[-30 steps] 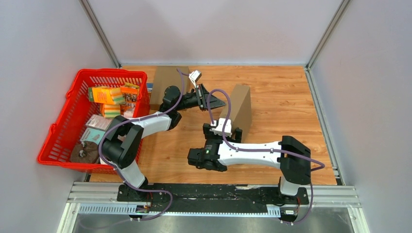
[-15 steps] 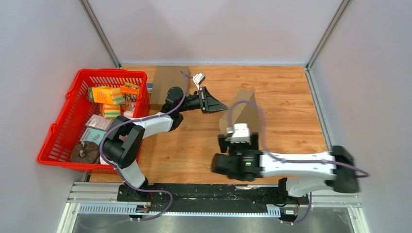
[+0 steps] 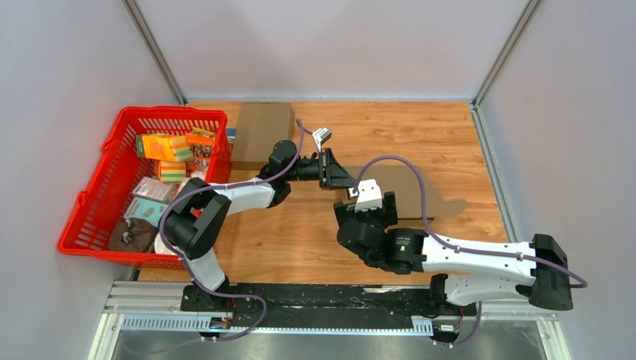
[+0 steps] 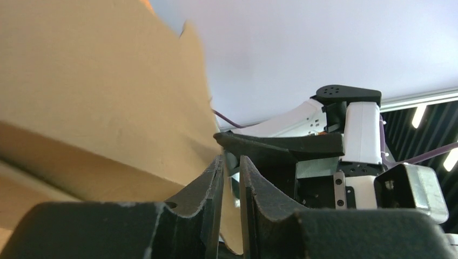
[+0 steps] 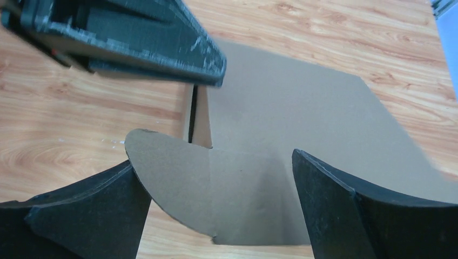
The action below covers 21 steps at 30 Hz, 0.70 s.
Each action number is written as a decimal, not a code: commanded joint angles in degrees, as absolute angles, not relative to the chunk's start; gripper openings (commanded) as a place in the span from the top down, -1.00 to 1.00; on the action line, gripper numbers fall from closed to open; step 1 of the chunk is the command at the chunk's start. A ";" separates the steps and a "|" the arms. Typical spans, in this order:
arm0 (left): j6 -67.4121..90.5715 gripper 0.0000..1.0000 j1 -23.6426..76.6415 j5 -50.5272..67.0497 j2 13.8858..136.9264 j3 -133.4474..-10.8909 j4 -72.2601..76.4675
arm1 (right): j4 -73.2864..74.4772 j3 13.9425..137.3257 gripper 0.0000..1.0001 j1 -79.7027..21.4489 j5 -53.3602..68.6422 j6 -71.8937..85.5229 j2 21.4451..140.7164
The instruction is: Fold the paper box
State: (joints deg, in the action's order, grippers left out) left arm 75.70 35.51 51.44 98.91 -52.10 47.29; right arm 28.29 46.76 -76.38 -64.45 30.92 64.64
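The left pincer [image 3: 339, 174] is empty at the left edge of the paper box [image 3: 424, 193], with a sliver of cardboard showing between its nearly closed fingers [image 4: 213, 183]. The right pincer [image 5: 213, 162] is released, jaws spread wide, and hangs over the rounded flap [image 5: 178, 167] at the box's near left corner. The box lies flattened on the wooden surface [image 3: 450, 131], right of centre. Farther left, near the far edge, lies another cardboard piece [image 3: 259, 124], just beside a red basket [image 3: 172, 112] holding packets.
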 commanded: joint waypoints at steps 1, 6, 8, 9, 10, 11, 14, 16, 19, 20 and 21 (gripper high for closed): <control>74.53 0.50 36.91 51.59 97.91 -53.88 47.46 | 23.29 46.23 -1.00 -72.61 -63.57 24.26 63.64; 63.74 0.29 35.16 50.02 94.67 -53.79 32.28 | 21.45 41.42 -1.00 -69.52 -47.31 17.25 53.80; 57.35 0.08 34.28 48.17 92.47 -53.88 23.27 | 21.27 39.30 -1.00 -69.43 -40.54 16.09 49.95; 55.04 -0.24 33.67 47.29 91.85 -54.49 19.98 | 21.44 37.90 -1.00 -69.35 -38.34 16.26 48.88; 52.76 -0.28 33.49 45.81 91.24 -55.10 16.56 | 21.71 37.27 -1.00 -69.35 -33.88 16.43 47.91; 48.56 -0.28 33.49 45.01 91.14 -56.06 9.91 | 21.62 36.83 -1.00 -69.35 -31.58 16.87 46.25; 46.67 -0.13 33.49 42.72 90.88 -57.57 6.68 | 21.45 36.12 -1.00 -69.35 -26.65 20.56 43.69; 46.32 -0.06 33.40 40.71 90.53 -57.22 5.72 | 22.40 37.25 -1.00 -69.43 -24.87 21.70 42.81; 46.23 -0.06 33.40 40.17 91.75 -57.22 4.57 | 30.88 41.99 -1.00 -66.56 -34.58 26.95 41.84; 47.36 -0.11 33.49 40.43 92.37 -56.96 5.70 | 34.33 46.71 -1.00 -62.97 -34.37 28.11 42.36; 48.24 -0.14 33.66 40.86 92.90 -56.61 6.93 | 39.50 48.50 -1.00 -57.80 -32.02 28.82 42.97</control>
